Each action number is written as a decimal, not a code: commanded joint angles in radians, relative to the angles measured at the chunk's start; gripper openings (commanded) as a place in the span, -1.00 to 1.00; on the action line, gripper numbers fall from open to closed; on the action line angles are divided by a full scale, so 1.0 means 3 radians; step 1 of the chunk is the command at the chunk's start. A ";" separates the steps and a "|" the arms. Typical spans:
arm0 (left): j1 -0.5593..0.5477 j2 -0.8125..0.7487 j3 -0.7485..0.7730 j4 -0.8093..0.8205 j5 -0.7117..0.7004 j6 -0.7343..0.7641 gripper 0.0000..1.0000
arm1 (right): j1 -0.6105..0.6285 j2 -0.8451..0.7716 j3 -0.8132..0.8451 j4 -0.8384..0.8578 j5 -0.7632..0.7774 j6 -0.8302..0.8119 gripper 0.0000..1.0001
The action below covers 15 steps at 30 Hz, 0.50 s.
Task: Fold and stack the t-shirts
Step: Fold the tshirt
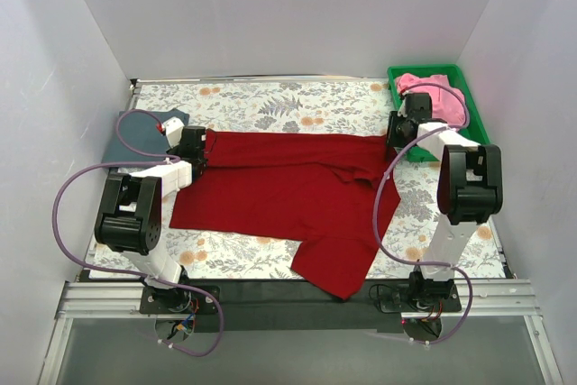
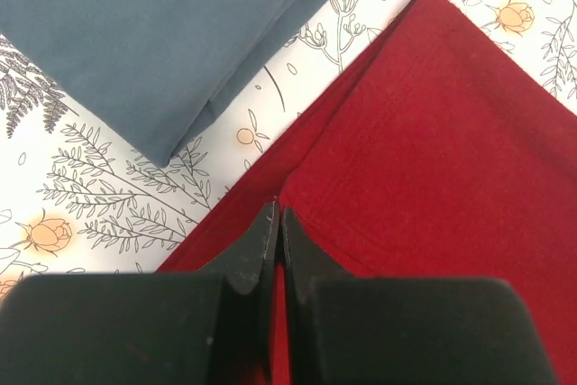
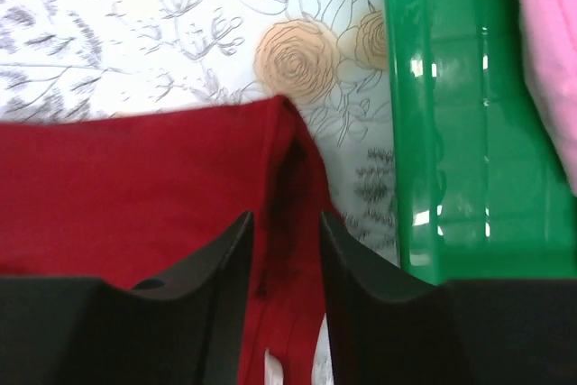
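The left jaws are clenched on a folded edge of the dark red cloth t-shirt (image 2: 433, 151), with a sliver of red cloth caught between the tips. The right jaws stand parted and released, with a raised ridge of the same shirt's edge (image 3: 135, 187) lying loose in the gap.

This shirt (image 1: 288, 187) lies spread across the middle of the flower-printed bench (image 1: 270, 101). One flap reaches the near edge right of centre, and its far edge runs between the two jaws.

By the left edge lies the folded slate blue-grey cloth t-shirt (image 1: 140, 132), flat and just beside the red one but apart from it, with printed bench showing between them in the left wrist view (image 2: 153, 33).

In the far right corner stands the green plastic bin (image 1: 424, 69), holding a crumpled pink cloth t-shirt (image 1: 419, 83).

The right arm covers the bin's near left part. In the right wrist view the bin wall (image 3: 451, 132) and the pink cloth (image 3: 550, 60) are cut off at the frame's edge, so how the pink shirt lies cannot be told.
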 commanded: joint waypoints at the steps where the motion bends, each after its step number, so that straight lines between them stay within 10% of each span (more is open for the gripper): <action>1: 0.0026 -0.0005 0.0056 0.0037 -0.0153 -0.0051 -0.94 | 0.0095 -0.0470 -0.0097 -0.0056 0.0022 0.0009 -0.27; 15: 0.0026 -0.0015 0.0051 0.0067 0.0001 0.0010 -0.93 | 0.1235 -0.1284 -0.0787 -0.0297 0.0130 -0.0318 -0.32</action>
